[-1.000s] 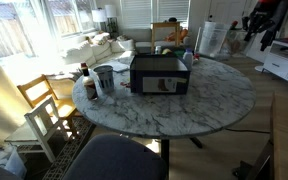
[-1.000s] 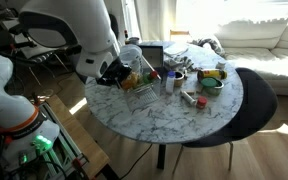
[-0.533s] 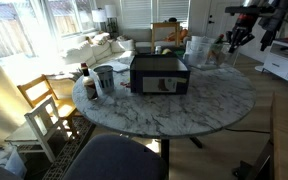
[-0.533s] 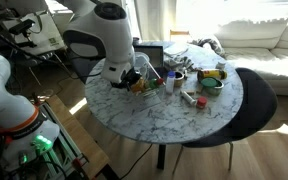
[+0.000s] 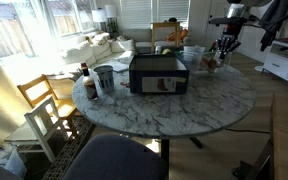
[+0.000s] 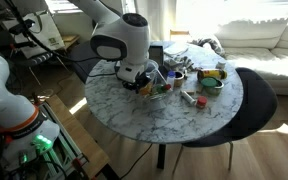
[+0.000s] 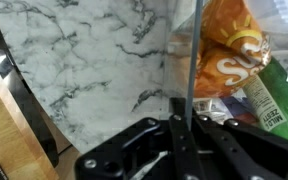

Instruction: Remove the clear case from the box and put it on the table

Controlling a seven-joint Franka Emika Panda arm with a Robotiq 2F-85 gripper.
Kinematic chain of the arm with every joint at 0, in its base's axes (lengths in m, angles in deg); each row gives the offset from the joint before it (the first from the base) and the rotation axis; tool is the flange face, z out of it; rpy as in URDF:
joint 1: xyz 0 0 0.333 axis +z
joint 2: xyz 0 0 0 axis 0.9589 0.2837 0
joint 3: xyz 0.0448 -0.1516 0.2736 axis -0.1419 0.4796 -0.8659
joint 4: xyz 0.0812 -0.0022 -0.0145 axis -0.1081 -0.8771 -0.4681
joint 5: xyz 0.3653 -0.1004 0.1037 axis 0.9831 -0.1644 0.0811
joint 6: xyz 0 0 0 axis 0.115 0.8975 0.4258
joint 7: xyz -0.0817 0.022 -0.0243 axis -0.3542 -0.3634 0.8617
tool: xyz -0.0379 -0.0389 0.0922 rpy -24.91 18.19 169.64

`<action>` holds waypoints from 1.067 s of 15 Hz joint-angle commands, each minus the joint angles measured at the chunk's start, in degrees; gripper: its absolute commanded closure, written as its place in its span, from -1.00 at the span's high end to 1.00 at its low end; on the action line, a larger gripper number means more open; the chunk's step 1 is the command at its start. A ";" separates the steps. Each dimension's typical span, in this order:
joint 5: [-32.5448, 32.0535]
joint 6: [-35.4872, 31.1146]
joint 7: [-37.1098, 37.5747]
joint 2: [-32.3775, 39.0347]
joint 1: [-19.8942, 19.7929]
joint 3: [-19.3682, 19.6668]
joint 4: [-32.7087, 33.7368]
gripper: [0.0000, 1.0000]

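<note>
**Setting the case down level, on bare marble**

The claw [image 7: 181,128] is clamped on one thin wall of the clear, whitish plastic rectangular case [image 5: 194,55], a finger on each side of it. The case is out of the dark rectangular box with the pale front label [image 5: 159,74]. It hangs just beside that box over the round white desk of grey-veined marble [image 5: 184,112]. Whether its base touches the marble cannot be told from any view.

The step in hand looks like the put-down. The case is not empty: an orange snack bag [image 7: 224,60] and a green bottle [image 7: 272,100] show through it, all on one side of the pinched wall. That load will probably try to swing the case about the grip, so the descent should be slow and the wrist kept square.

The wrist view shows open marble [image 7: 84,60] on the side away from the contents, which seems the better spot to set it down. The base should meet the desk flat, not on a corner. The claw should part only once the case stands by itself, then lift straight up so neither finger drags the wall.
</note>
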State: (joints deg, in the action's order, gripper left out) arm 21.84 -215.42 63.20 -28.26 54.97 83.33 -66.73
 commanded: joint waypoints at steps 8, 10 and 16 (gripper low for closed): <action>-4.90 -0.34 5.70 5.79 4.34 0.30 6.99 -0.38; -5.63 -0.48 4.76 4.99 4.82 0.28 7.31 -0.13; -10.31 3.29 -4.06 -3.20 6.40 -0.91 5.63 0.78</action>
State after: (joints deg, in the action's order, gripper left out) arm 15.31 -215.32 63.00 -25.89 60.34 82.82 -59.08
